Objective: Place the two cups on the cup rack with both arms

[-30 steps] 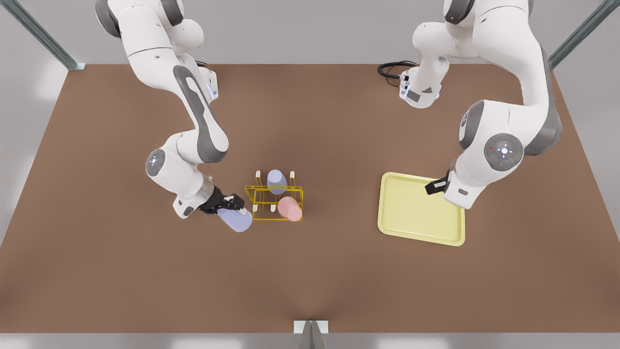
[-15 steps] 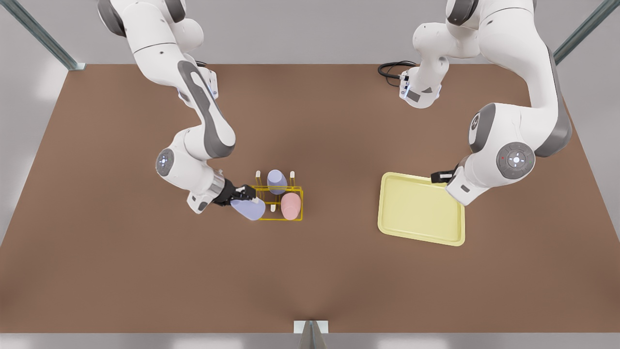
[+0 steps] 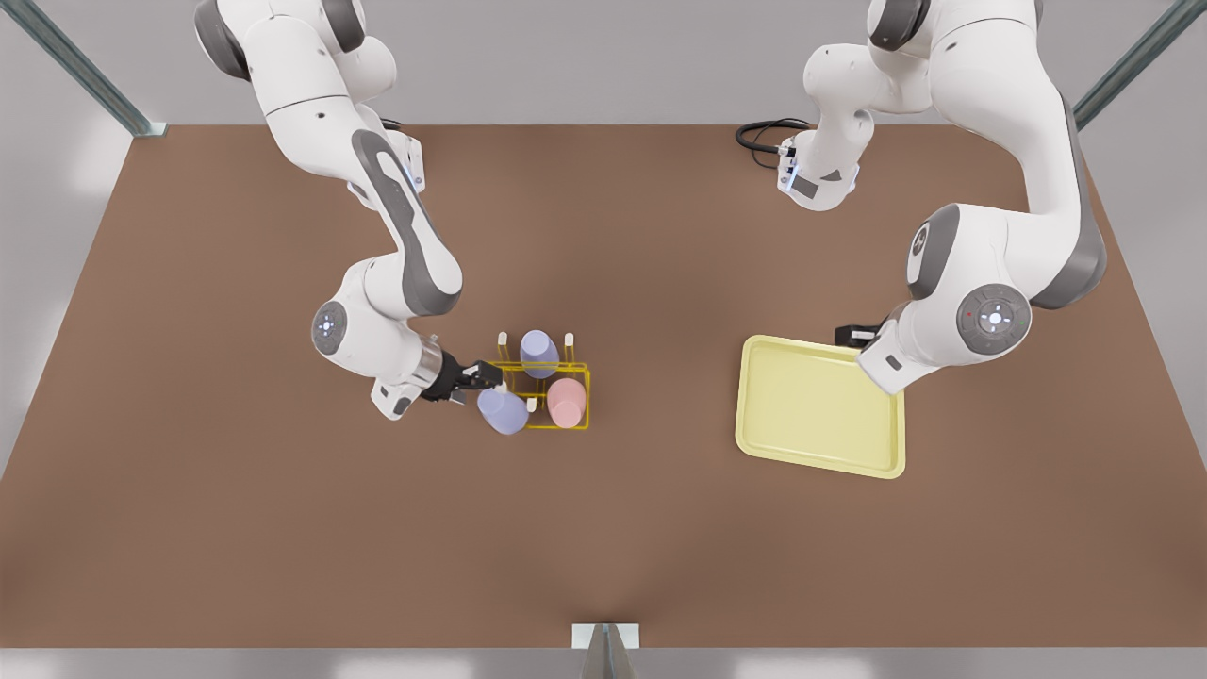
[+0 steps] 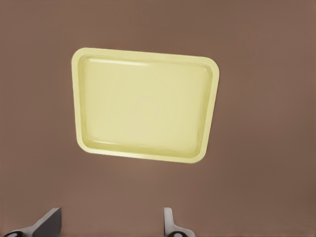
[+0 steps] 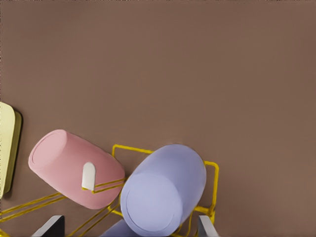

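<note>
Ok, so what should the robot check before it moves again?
1. Pale pink tapered cup sits on the bright-yellow wire rack: ok.
2. Lavender-blue tapered cup sits in the rack's back row: ok.
3. Second lavender-blue cup, at the rack's near corner, is seated on a peg: cannot tell.
4. Right hand, right beside that second cup, has let go of it: cannot tell.
5. Left hand is open, empty and waiting above the pale-yellow flat tray: ok.
</note>
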